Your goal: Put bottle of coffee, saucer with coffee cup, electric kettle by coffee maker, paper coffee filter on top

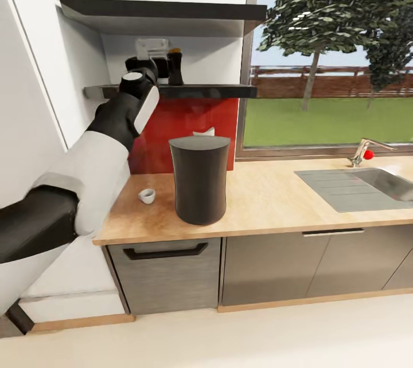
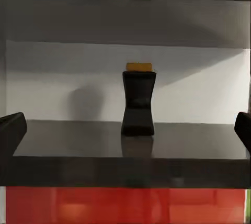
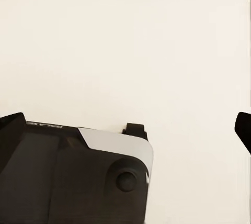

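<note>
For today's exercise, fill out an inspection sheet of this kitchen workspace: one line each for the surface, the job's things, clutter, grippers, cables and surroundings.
Surface: countertop, pale wood-look, with an inset grey sink.
Job's things: coffee maker upright on the countertop; coffee cup beside it on the counter, no saucer under it; bottle of coffee upright on the kitchen shelf.
Clutter: a white object partly hidden behind the coffee maker, not identifiable.
Grippers: left gripper open, fingers wide, facing the bottle without touching it; right gripper open, holding nothing.
Cables: nothing seen.
Surroundings: red wall panel, window onto lawn and trees, tap.
</note>
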Tool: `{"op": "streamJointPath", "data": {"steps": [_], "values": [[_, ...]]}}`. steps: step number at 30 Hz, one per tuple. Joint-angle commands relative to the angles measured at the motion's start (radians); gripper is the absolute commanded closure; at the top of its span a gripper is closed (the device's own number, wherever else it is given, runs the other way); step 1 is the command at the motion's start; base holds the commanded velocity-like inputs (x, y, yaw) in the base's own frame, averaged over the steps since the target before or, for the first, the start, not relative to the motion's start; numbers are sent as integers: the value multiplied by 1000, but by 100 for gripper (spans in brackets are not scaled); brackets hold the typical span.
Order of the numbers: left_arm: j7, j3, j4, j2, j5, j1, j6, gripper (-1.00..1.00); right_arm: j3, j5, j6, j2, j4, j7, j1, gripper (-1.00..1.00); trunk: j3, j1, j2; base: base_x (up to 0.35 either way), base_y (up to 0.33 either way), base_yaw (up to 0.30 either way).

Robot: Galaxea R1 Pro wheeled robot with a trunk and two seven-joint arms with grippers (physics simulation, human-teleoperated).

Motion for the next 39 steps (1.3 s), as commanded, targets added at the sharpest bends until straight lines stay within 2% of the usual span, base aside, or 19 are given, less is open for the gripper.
{"op": "streamJointPath", "data": {"steps": [1,3,5,8,12,17,21,24,28,39], "values": [[8,-6,32,2,10,-30,11,-100,7,-11,-3,-1,2,4,-1,-100,-3,1,-2,0,0,0],[5,-7,74,5,8,-69,22,-100,6,-11,-2,-2,2,3,4,-100,-3,1,-2,0,0,0],[3,-7,86,6,8,-81,37,-100,6,-11,-2,-3,2,3,8,-100,-3,1,-2,0,0,0],[-2,-7,98,7,8,-117,117,-100,6,-11,-3,-2,2,4,13,-100,-3,1,-2,0,0,0],[5,-10,101,7,5,-140,146,-100,6,-11,-3,2,1,6,15,-100,-3,1,-2,0,0,0],[5,-11,85,41,3,-132,152,-100,6,-11,-2,7,1,6,17,-100,-3,1,-2,0,0,0],[5,-12,84,54,3,-129,154,-100,5,-11,1,0,3,2,19,-100,-3,1,-2,2,0,0],[3,-10,83,56,3,-128,155,-100,5,-11,34,-2,3,1,25,-100,-3,1,-2,152,0,0],[3,-11,81,56,3,-128,162,-100,5,-11,131,-3,3,2,28,-100,-3,1,-2,301,0,1],[4,-14,81,55,3,-128,163,-100,6,-9,150,-17,3,1,30,-100,-10,1,-2,336,0,88]]}}
